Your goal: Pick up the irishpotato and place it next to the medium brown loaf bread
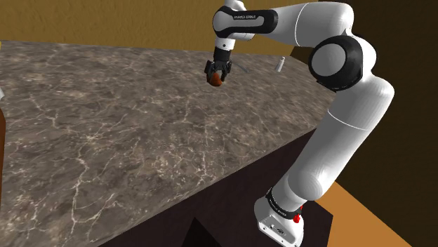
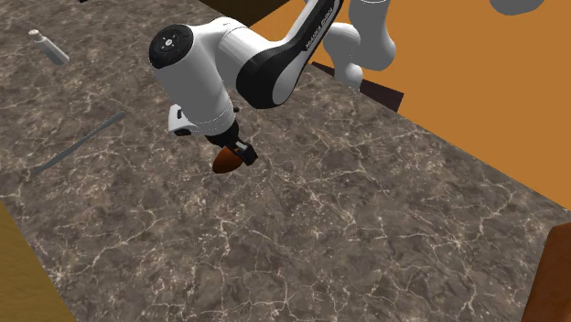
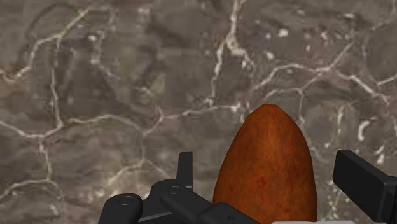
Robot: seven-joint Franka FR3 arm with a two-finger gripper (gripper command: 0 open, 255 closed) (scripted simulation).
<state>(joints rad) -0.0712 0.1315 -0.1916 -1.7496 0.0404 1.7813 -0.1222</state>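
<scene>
A reddish-brown, egg-shaped potato (image 1: 216,81) (image 2: 228,163) is between the open fingers of my black gripper (image 1: 217,74) (image 2: 236,155), which is not shut on it. It rests on the far part of the grey marble counter (image 1: 126,133) (image 2: 366,210). In the wrist view the potato (image 3: 267,168) sticks out past the gripper (image 3: 273,191), pointed end toward the top of the picture. A dark brown shape (image 2: 551,279) (image 1: 2,133) cut off by the picture's edge stands at the counter's far end; I cannot tell what it is.
A small white bottle (image 1: 279,64) (image 2: 48,46) stands upright near the counter's back corner. A thin grey rod (image 2: 82,140) lies on the stone between the bottle and the gripper. Beyond the counter edge is orange floor (image 2: 457,82).
</scene>
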